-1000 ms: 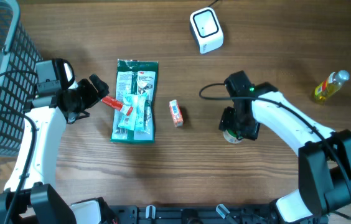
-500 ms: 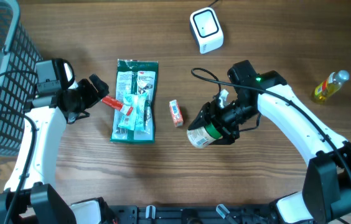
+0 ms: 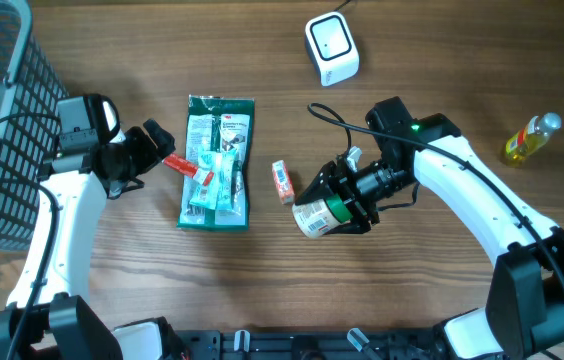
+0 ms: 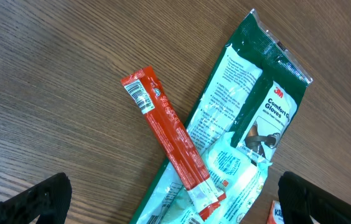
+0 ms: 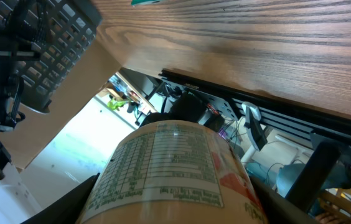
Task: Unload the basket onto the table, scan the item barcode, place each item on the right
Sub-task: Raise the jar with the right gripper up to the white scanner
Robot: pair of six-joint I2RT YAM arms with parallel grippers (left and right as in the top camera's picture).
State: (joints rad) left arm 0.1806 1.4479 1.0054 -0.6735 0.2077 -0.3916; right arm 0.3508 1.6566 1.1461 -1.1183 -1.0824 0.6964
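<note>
Wooden surface (image 3: 442,60) below; the right end effector (image 3: 350,195) grips a white jar (image 3: 314,217) with a green band, tilted on its side, well apart from the white scanner (image 3: 331,48). Risk: its barcode may face away from the scanner, or the round jar may slip. Left end effector (image 3: 154,148) stands open, empty.

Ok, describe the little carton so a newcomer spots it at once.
Find the big green glove pack left of centre. Just right of it, before the jar held in the right gripper, lies the small carton. It is orange and white, alone on bare wood, unlike the red sachet resting partly on the pack.
</note>
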